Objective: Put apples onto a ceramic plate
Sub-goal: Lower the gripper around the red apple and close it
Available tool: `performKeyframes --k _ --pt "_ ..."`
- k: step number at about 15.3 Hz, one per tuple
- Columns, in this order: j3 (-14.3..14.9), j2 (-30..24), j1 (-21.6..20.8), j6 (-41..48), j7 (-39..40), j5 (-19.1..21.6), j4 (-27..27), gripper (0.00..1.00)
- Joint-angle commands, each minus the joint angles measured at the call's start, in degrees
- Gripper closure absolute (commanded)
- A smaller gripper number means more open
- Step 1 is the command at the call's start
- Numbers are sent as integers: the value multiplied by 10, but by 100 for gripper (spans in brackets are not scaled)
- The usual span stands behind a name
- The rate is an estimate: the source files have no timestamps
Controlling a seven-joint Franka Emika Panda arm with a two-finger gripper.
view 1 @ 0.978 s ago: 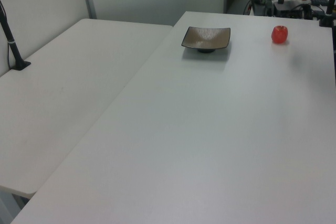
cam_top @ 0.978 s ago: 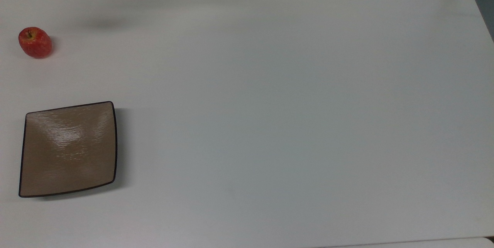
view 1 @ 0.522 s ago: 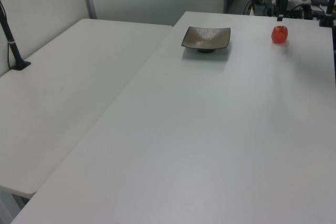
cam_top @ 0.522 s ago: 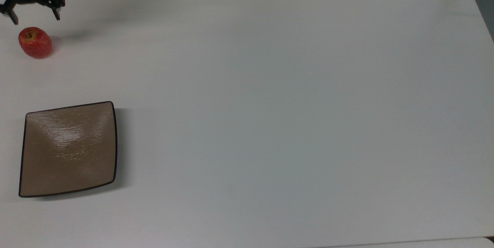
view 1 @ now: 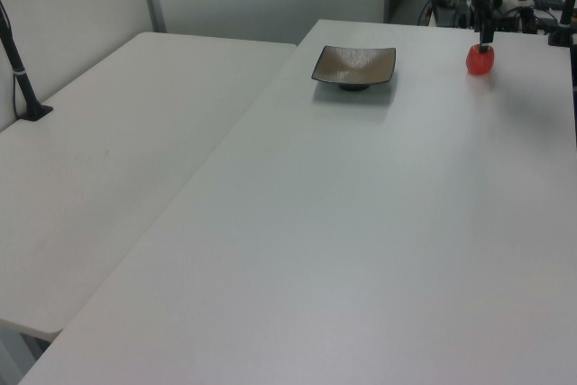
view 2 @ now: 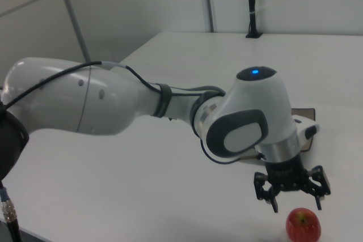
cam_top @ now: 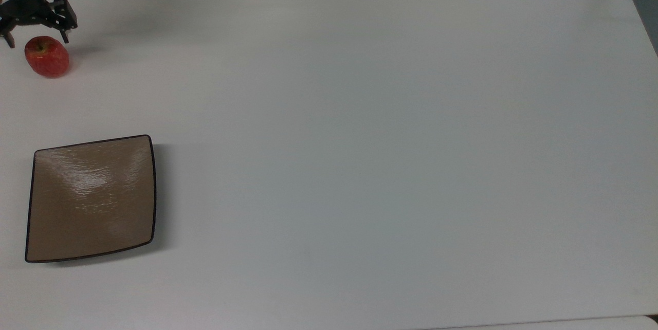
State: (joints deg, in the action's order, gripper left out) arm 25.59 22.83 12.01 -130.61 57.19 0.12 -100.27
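1. Top view: the red apple sits on the white surface, well apart from the square tan ceramic plate, which lies bare below it toward the top view's lower left. The gripper hangs just above the apple, its black fingers spread wider than the fruit, gripping nothing.
2. Left view: the apple lies to the plate's right, and the gripper meets its top edge.
3. Right view: the white arm reaches across; the gripper, fingers parted, hovers just above the apple, the plate behind the wrist.
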Motion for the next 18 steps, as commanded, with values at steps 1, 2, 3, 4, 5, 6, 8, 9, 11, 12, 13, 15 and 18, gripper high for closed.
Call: performKeyframes --k 1,2,3,4,5,6,8,9,11,12,13,15,18 --pt "-2 15 4 -48 11 -13 -19 0" --pt "-3 20 4 -54 10 -13 -20 0" --pt "-3 23 4 -55 10 -13 -24 0" --pt "-4 25 4 -56 10 -13 -27 0" --pt "-5 33 4 -56 10 -13 -27 0" --pt "-6 37 4 -60 10 -14 -27 0" --pt "-6 43 3 -82 10 -14 -34 0" --pt "-6 45 3 -90 10 -16 -37 0" --pt "-6 46 3 -91 10 -27 -40 0" --pt "-6 46 4 -91 10 -33 -41 0" --pt "-6 46 3 -91 10 -38 -45 0" --pt "-6 45 4 -91 10 -56 -47 15" --pt "-6 42 4 -83 12 -61 -46 64"
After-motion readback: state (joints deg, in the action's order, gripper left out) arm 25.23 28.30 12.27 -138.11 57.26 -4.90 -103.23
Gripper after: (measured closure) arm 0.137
